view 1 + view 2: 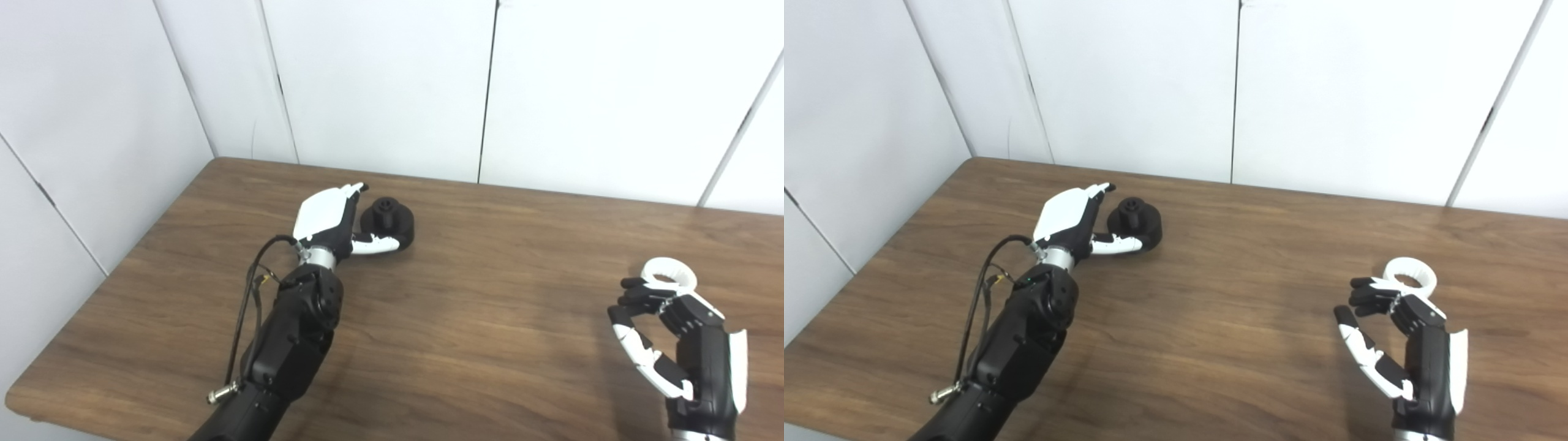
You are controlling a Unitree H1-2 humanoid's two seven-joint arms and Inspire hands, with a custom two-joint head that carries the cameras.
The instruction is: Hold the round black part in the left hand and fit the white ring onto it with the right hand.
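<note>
Black part (389, 222) sits on the table (478, 318) at 11 o'clock, left hand (327, 222) cupped around it, thumb in front; lift unconfirmed. White ring (669, 274) at 4 o'clock, right hand (677, 343) beside it, fingers curled; whether it grips the ring cannot be told. Ring appears light, rigid: take by rim. Part looks stiff: grip the wide base.

You see a matte black round part (392, 222), a plain white ring (669, 273), a brown wood-grain table (478, 318), and white wall panels (380, 79).
</note>
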